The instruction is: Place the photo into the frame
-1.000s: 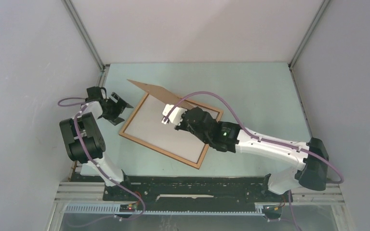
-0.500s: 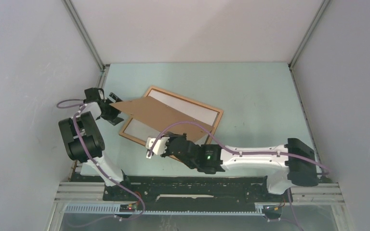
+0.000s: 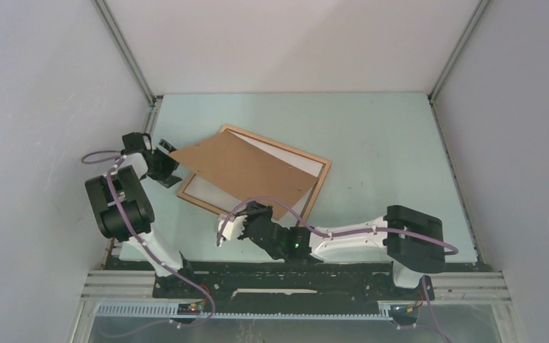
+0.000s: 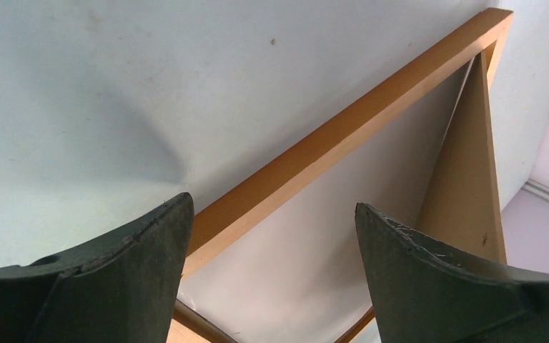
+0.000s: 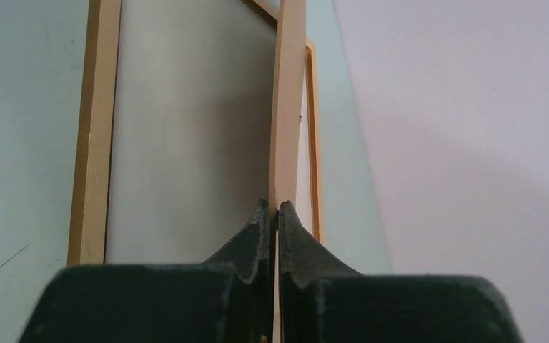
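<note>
The light-brown wooden frame (image 3: pixel 280 146) lies flat on the table with a plain pale sheet (image 3: pixel 207 191) in its opening. No printed side of the photo shows. My right gripper (image 3: pixel 259 211) is shut on the near edge of a plain brown backing board (image 3: pixel 243 171), which hangs tilted over most of the frame. In the right wrist view the board (image 5: pixel 289 107) runs edge-on out of the shut gripper (image 5: pixel 274 207) above the frame (image 5: pixel 96 128). My left gripper (image 3: pixel 164 168) stands open and empty at the frame's left corner. Its wrist view shows the frame's rail (image 4: pixel 343 132) beyond the gripper (image 4: pixel 271 214).
The pale green table (image 3: pixel 386 143) is closed in by grey walls on three sides, with metal posts (image 3: pixel 125 50) at the back corners. The right arm (image 3: pixel 357 239) lies low along the near edge. The left arm's base (image 3: pixel 121 207) stands close to the left wall.
My right arm has pulled back toward the near edge with the backing board, swinging it from the frame's far side down over the frame. The left gripper edged slightly left, still open.
</note>
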{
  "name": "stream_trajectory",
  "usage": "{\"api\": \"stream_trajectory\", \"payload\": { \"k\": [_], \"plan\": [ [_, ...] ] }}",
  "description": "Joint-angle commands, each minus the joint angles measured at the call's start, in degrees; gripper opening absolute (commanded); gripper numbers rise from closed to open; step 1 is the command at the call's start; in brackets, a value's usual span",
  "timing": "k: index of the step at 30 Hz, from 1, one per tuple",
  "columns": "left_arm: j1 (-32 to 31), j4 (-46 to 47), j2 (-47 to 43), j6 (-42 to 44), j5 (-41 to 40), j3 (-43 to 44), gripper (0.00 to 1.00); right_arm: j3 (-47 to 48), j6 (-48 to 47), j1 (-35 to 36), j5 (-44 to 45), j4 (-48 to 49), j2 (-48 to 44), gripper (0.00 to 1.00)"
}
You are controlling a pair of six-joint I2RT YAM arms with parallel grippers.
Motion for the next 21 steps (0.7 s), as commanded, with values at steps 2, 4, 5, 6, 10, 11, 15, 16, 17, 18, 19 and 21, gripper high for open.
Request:
{"api": "stream_trajectory", "payload": {
  "k": [2,4,5,6,10,11,15,16,17,18,19,21],
  "plan": [
    [2.71,0.48,-5.58,1.41,0.77,-0.82,0.9,-1.92,3.31,0.68,-1.12,0.45,1.21,0.12],
    [4.03,-0.52,-7.83,2.26,-0.47,-0.27,0.9,-2.55,4.07,0.48,-2.05,0.02,0.86,0.2],
    [4.71,-0.9,-9.08,2.56,-1.0,-0.07,0.9,-2.51,4.19,0.34,-1.99,0.11,1.04,0.23],
    [5.43,-1.05,-10.43,2.71,-1.83,0.1,0.9,-2.5,4.41,0.13,-1.93,-0.06,1.02,0.24],
    [7.55,-1.18,-14.49,2.87,-4.41,-0.39,0.91,-2.58,7.17,-1.28,-1.85,-5.31,0.73,0.25],
    [7.91,-1.13,-15.05,2.65,-4.37,-0.44,0.9,-2.63,8.64,-1.91,-1.97,-6.74,0.69,0.25],
    [9.18,0.07,-16.59,1.27,-2.25,-0.82,0.9,-2.37,14.84,-5.15,-5.2,-14.3,-1.82,0.4],
    [9.24,0.45,-16.94,1.05,-1.83,-1.04,0.9,-2.33,15.62,-5.61,-5.62,-15.34,-2.29,0.45],
    [9.18,1.01,-17.51,0.68,-1.36,-1.54,0.9,-2.33,16.11,-5.84,-5.37,-16.2,-2.46,0.46],
    [9.16,2.22,-17.8,0.12,-0.39,-2.03,0.9,-2.33,16.48,-6.08,-5.07,-16.75,-2.56,0.48],
    [9.17,2.96,-17.96,-0.44,0.29,-2.55,0.9,-2.33,16.98,-6.42,-5.16,-17.34,-2.56,0.5],
    [9.19,4.27,-17.95,-1.25,1.51,-3.14,0.9,-2.24,17.9,-6.97,-5.21,-18.06,-2.27,0.56]
  ]
}}
